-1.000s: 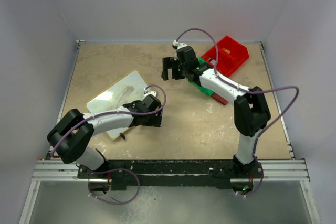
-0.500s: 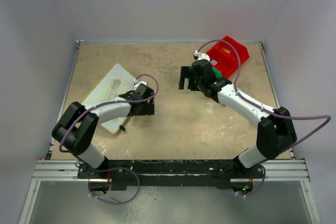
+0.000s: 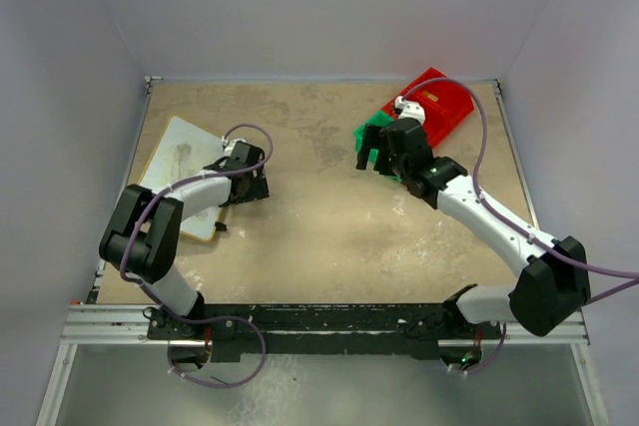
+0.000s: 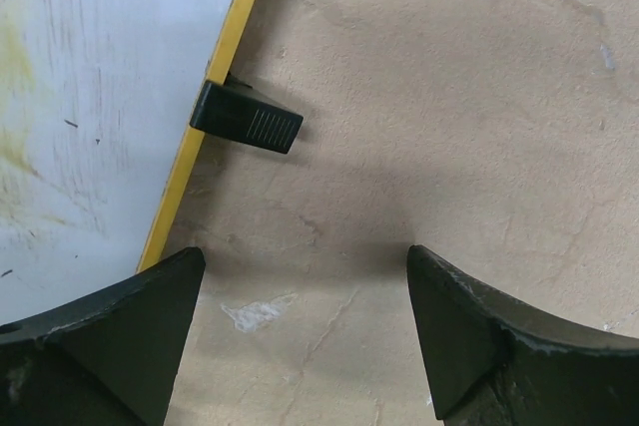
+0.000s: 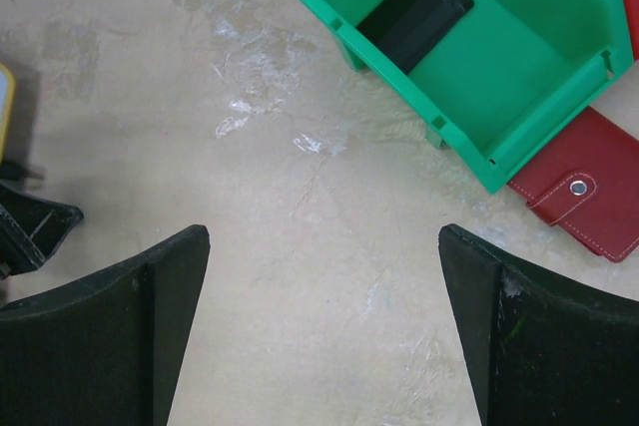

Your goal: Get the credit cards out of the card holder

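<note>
Beige table (image 3: 329, 236), white walls. Your right gripper (image 5: 324, 236) has swung from mid-table to the upper right. Its jaws are wide and empty, near the green bin (image 5: 519, 77), which has a black card (image 5: 411, 15) inside. The card holder (image 5: 584, 192) lies just beside the bin, lower right of the wrist view. Your left gripper (image 4: 305, 256), also wide and empty, has gone left with the white board (image 4: 90, 97). My guess: more cards remain.

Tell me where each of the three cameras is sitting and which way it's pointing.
Top external: above, behind the bases, looking down on the table; both arms, left claw and right claw show.
Left wrist: on the left arm, facing down at the white board's yellow edge; own fingers show.
Right wrist: on the right arm, facing down at the green bin and card holder; own fingers show.
Shared: top and right wrist both see the green bin.
</note>
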Action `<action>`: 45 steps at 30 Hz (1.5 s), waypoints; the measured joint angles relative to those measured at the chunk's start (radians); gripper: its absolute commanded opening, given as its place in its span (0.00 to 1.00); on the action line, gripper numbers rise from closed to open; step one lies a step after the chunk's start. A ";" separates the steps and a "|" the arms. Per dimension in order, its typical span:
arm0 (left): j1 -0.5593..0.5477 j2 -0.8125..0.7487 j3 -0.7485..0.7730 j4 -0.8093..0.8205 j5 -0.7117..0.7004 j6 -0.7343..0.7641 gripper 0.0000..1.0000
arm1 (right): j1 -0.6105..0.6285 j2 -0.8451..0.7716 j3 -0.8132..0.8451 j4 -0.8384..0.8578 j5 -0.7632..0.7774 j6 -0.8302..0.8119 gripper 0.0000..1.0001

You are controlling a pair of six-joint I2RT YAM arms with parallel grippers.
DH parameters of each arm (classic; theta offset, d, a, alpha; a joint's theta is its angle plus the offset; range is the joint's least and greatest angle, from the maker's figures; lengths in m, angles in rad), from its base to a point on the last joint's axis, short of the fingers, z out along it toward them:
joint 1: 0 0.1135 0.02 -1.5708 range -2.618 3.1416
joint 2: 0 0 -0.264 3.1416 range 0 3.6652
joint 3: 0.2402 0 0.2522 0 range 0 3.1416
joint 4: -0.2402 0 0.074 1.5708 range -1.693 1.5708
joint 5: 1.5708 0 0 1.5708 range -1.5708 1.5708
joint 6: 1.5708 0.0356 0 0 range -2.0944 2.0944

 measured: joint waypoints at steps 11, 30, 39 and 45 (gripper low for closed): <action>0.009 -0.038 -0.042 0.023 0.032 -0.016 0.80 | -0.011 -0.037 -0.026 -0.014 0.005 0.007 1.00; 0.181 -0.069 -0.086 0.027 -0.072 -0.106 0.80 | -0.011 -0.050 -0.081 -0.013 0.001 0.021 1.00; 0.256 -0.068 -0.080 -0.004 -0.086 -0.106 0.80 | -0.011 -0.050 -0.083 -0.013 0.003 0.021 1.00; 0.315 -0.093 -0.101 -0.011 -0.068 -0.104 0.79 | -0.064 -0.048 -0.090 -0.016 -0.004 0.007 1.00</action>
